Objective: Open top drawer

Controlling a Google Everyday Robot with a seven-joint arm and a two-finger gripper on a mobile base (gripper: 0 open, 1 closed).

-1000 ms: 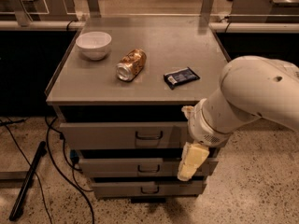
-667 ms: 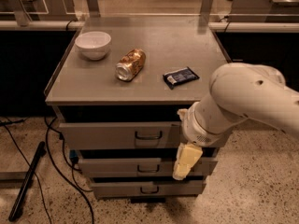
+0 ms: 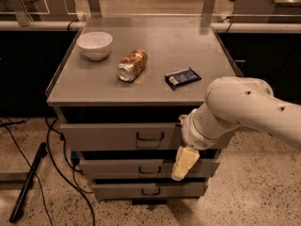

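Note:
The top drawer [image 3: 108, 136] is the widest grey front of three under the cabinet top, with a small dark loop handle [image 3: 150, 136] at its centre. My gripper [image 3: 182, 163] hangs from the white arm [image 3: 244, 109] that comes in from the right. It points down in front of the right part of the drawers, at the height of the middle drawer. It is to the right of the top drawer's handle and a little below it, not touching it. The arm hides the right end of the top drawer.
On the cabinet top [image 3: 188, 46] are a white bowl [image 3: 94, 44], a can [image 3: 132, 65] on its side and a dark packet [image 3: 182, 77]. The middle drawer [image 3: 117, 168] and the bottom drawer [image 3: 127, 190] sit below. Cables [image 3: 56, 164] and a dark bar [image 3: 28, 182] lie on the floor at left.
The arm and gripper have moved a little to the left, closer to the top drawer's handle. The drawers and the things on top have not moved.

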